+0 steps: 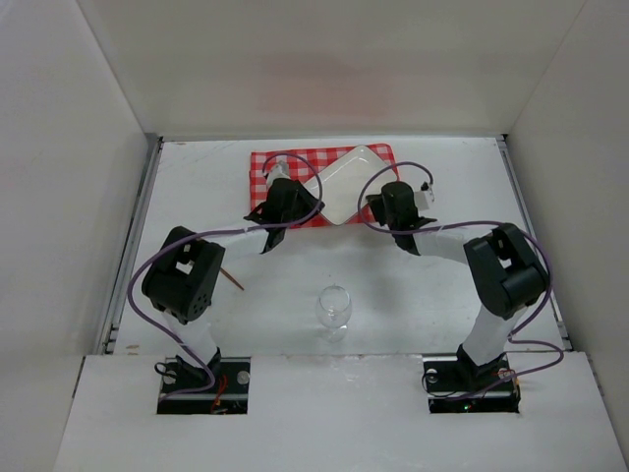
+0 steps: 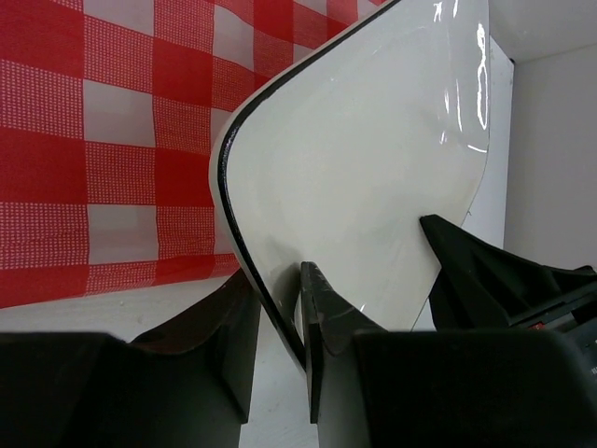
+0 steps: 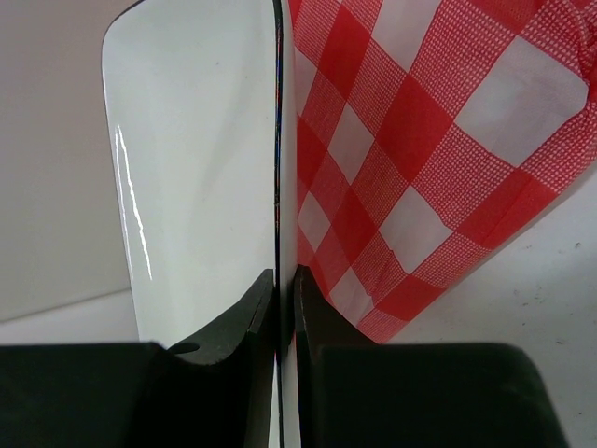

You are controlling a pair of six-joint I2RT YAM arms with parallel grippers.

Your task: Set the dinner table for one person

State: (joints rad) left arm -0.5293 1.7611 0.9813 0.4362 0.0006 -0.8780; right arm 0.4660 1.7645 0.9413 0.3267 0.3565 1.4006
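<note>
Top external: table (image 1: pixel 197 187) in the middle of the frame, red-checked cloth (image 1: pixel 263 169) on its far side.
Over the cloth, white plate (image 1: pixel 339 187) clamped at opposite rims by left end effector (image 2: pixel 278 322) and right end effector (image 3: pixel 280 299); wine glass (image 1: pixel 334 310) stands nearer.

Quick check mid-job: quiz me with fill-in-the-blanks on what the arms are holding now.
1. The left gripper and right gripper both clamp the white ____.
2. Beneath it lies a red-and-white checked ____.
3. The wine glass stands ____ on the dinner table, free of both jaws.
Missing: plate; cloth; upright.
</note>
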